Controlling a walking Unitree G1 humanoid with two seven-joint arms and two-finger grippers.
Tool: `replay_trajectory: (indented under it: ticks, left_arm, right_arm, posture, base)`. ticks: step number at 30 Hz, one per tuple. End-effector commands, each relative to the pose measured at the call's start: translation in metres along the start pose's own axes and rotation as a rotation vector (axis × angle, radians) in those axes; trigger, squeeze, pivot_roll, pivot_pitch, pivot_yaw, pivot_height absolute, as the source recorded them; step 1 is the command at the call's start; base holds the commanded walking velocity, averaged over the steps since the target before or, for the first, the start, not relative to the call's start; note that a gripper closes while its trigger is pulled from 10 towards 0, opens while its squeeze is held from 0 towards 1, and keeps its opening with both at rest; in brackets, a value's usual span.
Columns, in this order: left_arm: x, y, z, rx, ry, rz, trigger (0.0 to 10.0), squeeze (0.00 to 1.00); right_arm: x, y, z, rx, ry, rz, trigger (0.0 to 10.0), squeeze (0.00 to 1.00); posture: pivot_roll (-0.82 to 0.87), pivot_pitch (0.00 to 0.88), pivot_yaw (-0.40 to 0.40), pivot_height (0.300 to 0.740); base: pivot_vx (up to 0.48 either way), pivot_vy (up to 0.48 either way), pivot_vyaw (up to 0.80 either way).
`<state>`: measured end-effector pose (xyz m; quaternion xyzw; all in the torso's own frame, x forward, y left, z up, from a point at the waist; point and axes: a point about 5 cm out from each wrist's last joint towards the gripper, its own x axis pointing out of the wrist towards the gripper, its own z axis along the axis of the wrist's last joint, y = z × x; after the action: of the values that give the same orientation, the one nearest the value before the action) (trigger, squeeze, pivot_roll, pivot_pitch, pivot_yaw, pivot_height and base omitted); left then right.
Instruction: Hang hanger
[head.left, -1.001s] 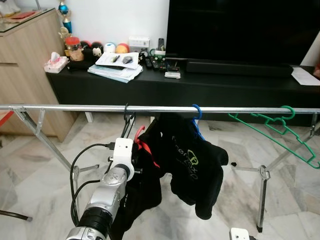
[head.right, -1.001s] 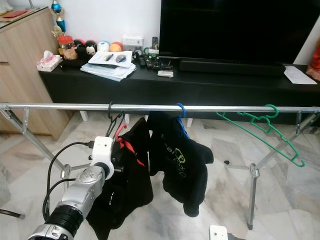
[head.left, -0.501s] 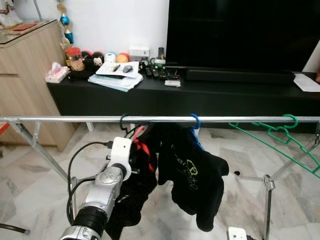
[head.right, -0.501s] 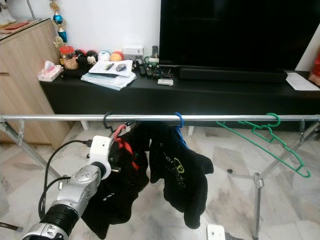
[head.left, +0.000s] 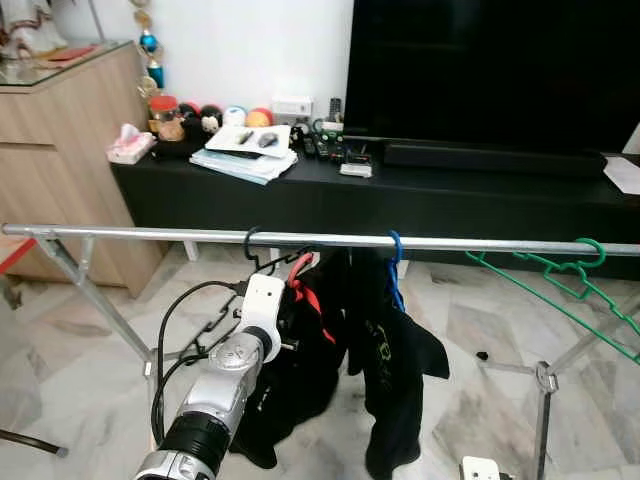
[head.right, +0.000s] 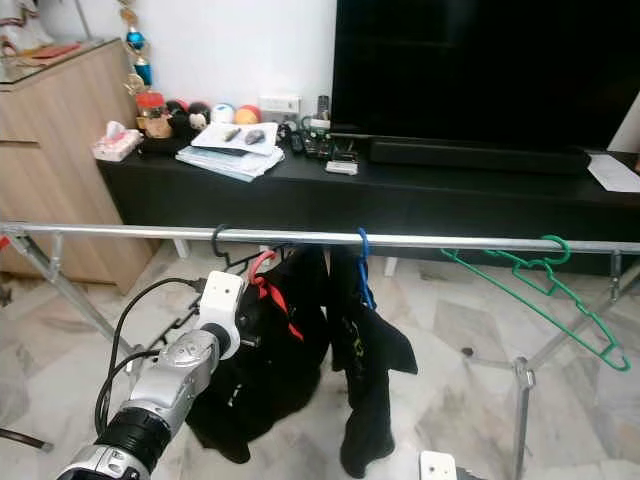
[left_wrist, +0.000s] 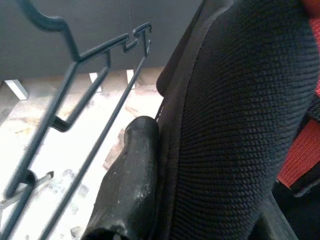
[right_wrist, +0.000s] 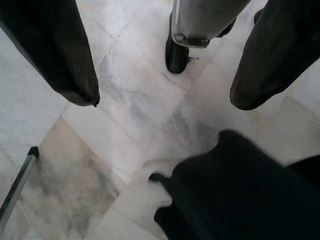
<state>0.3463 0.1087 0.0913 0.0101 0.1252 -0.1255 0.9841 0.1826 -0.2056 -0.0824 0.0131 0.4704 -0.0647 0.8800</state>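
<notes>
Left wrist view shows one of the left gripper's fingers (left_wrist: 131, 185) pressed against black knit fabric; whether they clamp it cannot be told. Its arm reaches to the black garment (head.left: 300, 380) on the red hanger (head.left: 262, 262), hook below the steel rail (head.left: 150, 233), shoulders slanting downward. Right gripper (right_wrist: 162, 65) hangs spread above marble floor (right_wrist: 125, 130).
</notes>
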Motion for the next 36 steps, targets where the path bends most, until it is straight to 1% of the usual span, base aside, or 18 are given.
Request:
replay_trajectory:
  ticks: [1, 10, 17, 19, 22, 29, 32, 36]
  left_arm:
    - [0.001, -0.001, 0.009, 0.01, -0.039, -0.007, 10.0, 0.0]
    - [0.001, -0.004, 0.008, 0.019, -0.038, -0.026, 10.0, 0.0]
    - [0.0, -0.011, 0.009, 0.032, -0.049, -0.085, 10.0, 0.0]
    - [0.0, -0.015, 0.01, 0.045, -0.055, -0.126, 10.0, 0.0]
    - [0.0, -0.015, 0.01, 0.057, -0.055, -0.139, 10.0, 0.0]
    - [0.003, -0.009, 0.013, 0.099, -0.042, -0.133, 10.0, 0.0]
    - [0.011, -0.003, 0.018, 0.123, -0.015, -0.087, 10.0, 0.0]
    - [0.015, -0.003, 0.018, 0.123, 0.002, -0.065, 10.0, 0.0]
  right_arm:
    - [0.0, 0.0, 0.0, 0.001, 0.002, -0.001, 10.0, 0.0]
    - [0.0, 0.0, 0.0, -0.001, 0.003, 0.0, 10.0, 0.0]
    - [0.0, 0.0, 0.0, -0.001, 0.002, 0.001, 10.0, 0.0]
    - [0.0, 0.0, 0.0, 0.0, 0.001, 0.001, 10.0, 0.0]
    - [0.0, 0.0, 0.0, 0.001, 0.001, 0.001, 10.0, 0.0]
    - [0.0, 0.002, 0.0, 0.007, 0.0, 0.003, 10.0, 0.0]
    - [0.0, 0.003, 0.001, 0.011, -0.001, 0.004, 10.0, 0.0]
    - [0.0, 0.001, 0.002, 0.003, 0.0, 0.001, 10.0, 0.0]
  posture:
    - [-0.02, 0.0, -0.008, 0.74]
    - [-0.02, 0.0, -0.009, 0.74]
    - [-0.01, 0.0, -0.009, 0.74]
    - [-0.02, 0.0, -0.007, 0.74]
    - [-0.02, 0.0, -0.006, 0.74]
    - [-0.02, 0.0, 0.002, 0.74]
    - [-0.02, 0.0, -0.015, 0.74]
    - [-0.02, 0.0, -0.031, 0.74]
  base:
    - [0.277, 0.0, 0.0]
    - [0.275, 0.0, 0.0]
    - [0.0, 0.0, 0.0]
    - [0.0, 0.0, 0.0]
    - [0.0, 0.0, 0.0]
    - [0.0, 0.0, 0.0]
    - [0.0, 0.0, 0.0]
    - [0.0, 0.0, 0.0]
